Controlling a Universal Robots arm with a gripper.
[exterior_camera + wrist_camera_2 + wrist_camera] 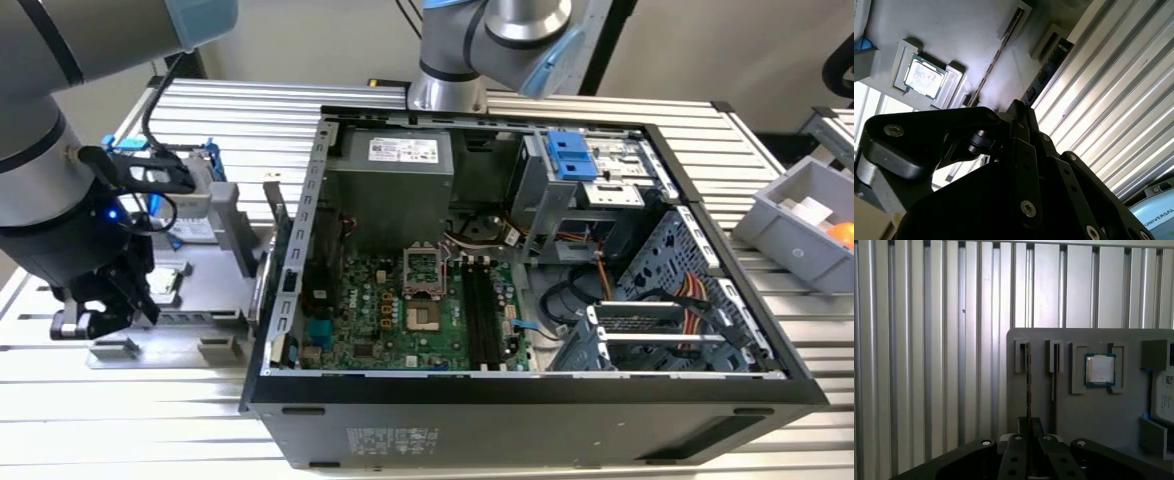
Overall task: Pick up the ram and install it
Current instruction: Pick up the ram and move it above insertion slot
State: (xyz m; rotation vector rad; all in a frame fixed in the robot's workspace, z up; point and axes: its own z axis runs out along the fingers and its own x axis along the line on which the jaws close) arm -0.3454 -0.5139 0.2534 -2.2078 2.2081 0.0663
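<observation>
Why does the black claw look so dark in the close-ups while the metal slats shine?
In the second wrist view the gripper is nearly a silhouette against glare on the slatted table; in the first wrist view the slats carry softer streaks; the exterior view is evenly lit, the computer case shadowed inside.

Nothing is quoted; print is only located. In the exterior view, a white label (403,150) is carried on the power supply (387,195), and a small-print sticker (387,441) on the case's outer wall (561,430). In the second wrist view, dark capitals are printed on the arm's blue joint cap (1155,220). In the first wrist view, a white drive label (1165,405) possibly bears a code square.
</observation>
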